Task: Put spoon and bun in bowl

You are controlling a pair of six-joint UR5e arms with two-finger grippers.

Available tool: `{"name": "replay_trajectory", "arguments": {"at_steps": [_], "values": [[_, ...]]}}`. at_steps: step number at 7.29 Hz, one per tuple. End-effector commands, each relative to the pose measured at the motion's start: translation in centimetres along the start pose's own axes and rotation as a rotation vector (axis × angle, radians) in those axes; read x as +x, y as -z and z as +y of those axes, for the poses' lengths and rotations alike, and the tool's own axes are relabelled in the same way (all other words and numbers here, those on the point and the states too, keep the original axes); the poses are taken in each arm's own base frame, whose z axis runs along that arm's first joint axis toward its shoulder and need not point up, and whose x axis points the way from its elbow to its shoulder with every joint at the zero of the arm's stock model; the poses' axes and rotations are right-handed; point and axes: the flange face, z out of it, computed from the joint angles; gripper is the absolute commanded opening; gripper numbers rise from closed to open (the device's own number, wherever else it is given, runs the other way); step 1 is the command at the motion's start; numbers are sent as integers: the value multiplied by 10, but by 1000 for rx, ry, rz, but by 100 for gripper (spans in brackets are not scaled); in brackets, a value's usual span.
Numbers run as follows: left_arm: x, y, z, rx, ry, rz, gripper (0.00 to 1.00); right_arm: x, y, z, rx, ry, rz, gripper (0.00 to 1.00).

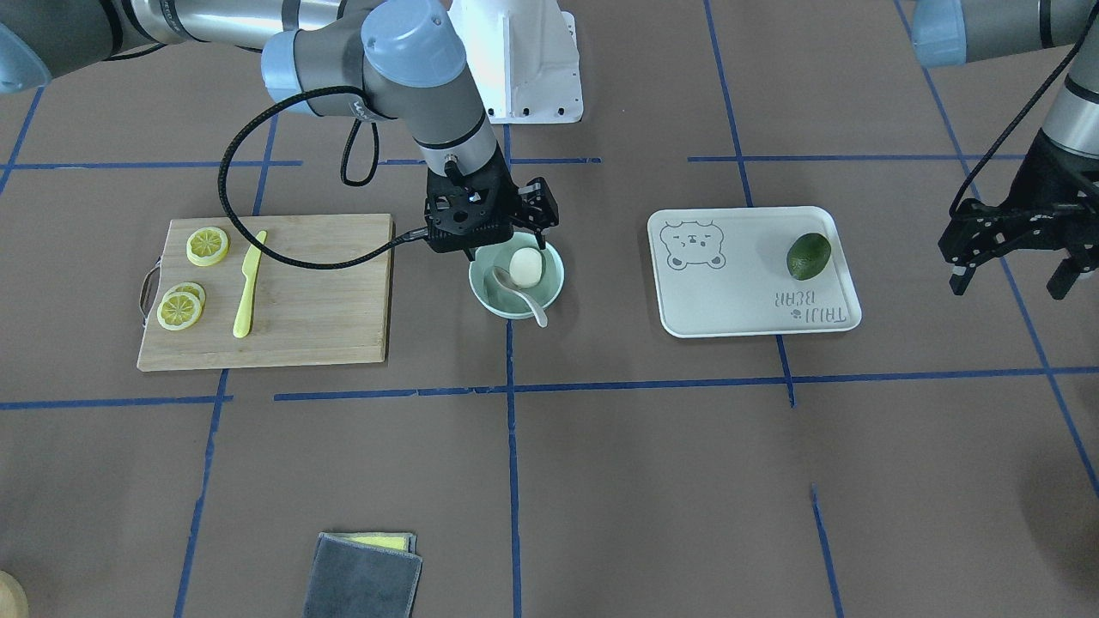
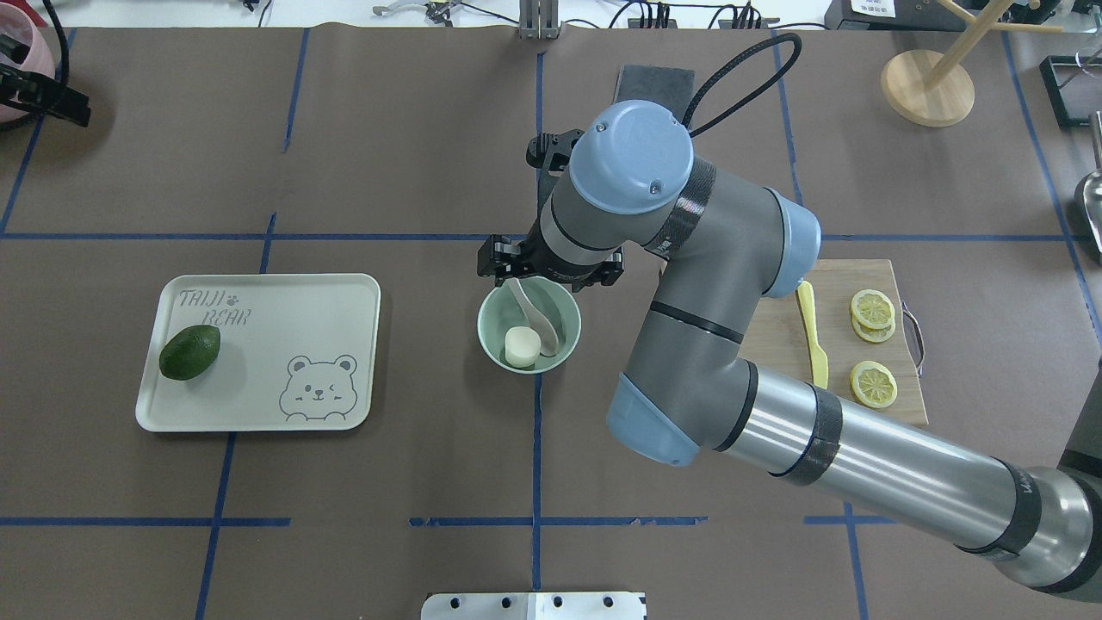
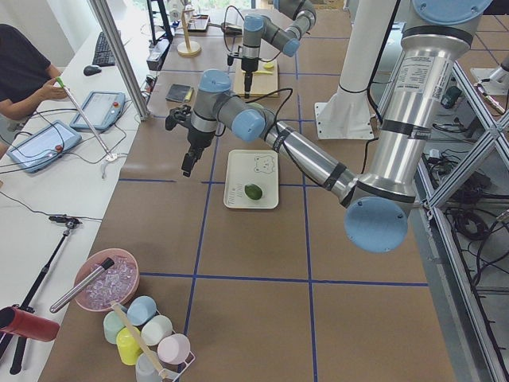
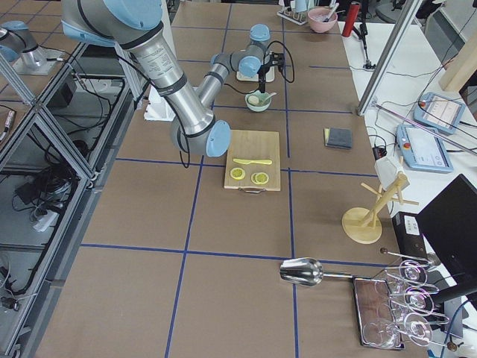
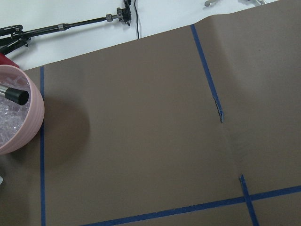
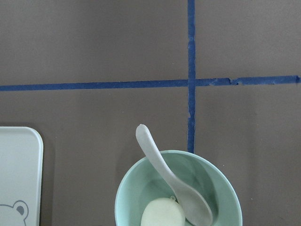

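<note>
The mint-green bowl [image 1: 559,283] stands at the table's middle. The white bun [image 1: 526,267] lies inside it. The off-white spoon [image 1: 525,301] lies in it too, scoop beside the bun and handle sticking over the rim. The right wrist view shows the bowl [image 6: 126,197], the spoon [image 6: 162,165] and the bun [image 6: 162,215] from above. My right gripper [image 1: 506,248] hovers just over the bowl's robot-side rim, open and empty. My left gripper [image 1: 1011,279] hangs open and empty far off, beyond the tray.
A white bear tray [image 1: 730,300] holds a dark green avocado [image 1: 808,256]. A wooden cutting board [image 1: 318,300] carries lemon slices [image 1: 208,245] and a yellow knife [image 1: 249,283]. A grey cloth [image 1: 365,577] lies at the operators' edge. A pink bowl of ice [image 5: 16,120] is below the left wrist.
</note>
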Motion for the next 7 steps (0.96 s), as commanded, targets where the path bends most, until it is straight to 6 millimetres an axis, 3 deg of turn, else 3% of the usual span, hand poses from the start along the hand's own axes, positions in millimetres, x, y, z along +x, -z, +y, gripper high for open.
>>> {"name": "replay_trajectory", "arguments": {"at_steps": [1, 3, 4, 5, 6, 7], "values": [[-78, -5, 15, -54, -41, -3, 100, 28, 15, -11, 16, -6, 6, 100], [-143, -28, 37, -129, -48, 13, 100, 135, 51, -27, 51, 64, 63, 100], [-184, -37, 66, -167, -32, 46, 100, 175, 68, -44, 34, 126, 139, 100], [-195, -31, 70, -160, -17, 56, 100, 201, 84, -61, -9, 195, 246, 100], [-224, -31, 97, -174, -2, 48, 100, 232, 108, -87, -17, 226, 312, 100], [-244, -35, 109, -186, 14, 70, 100, 281, 134, -107, -28, 181, 319, 100]]}}
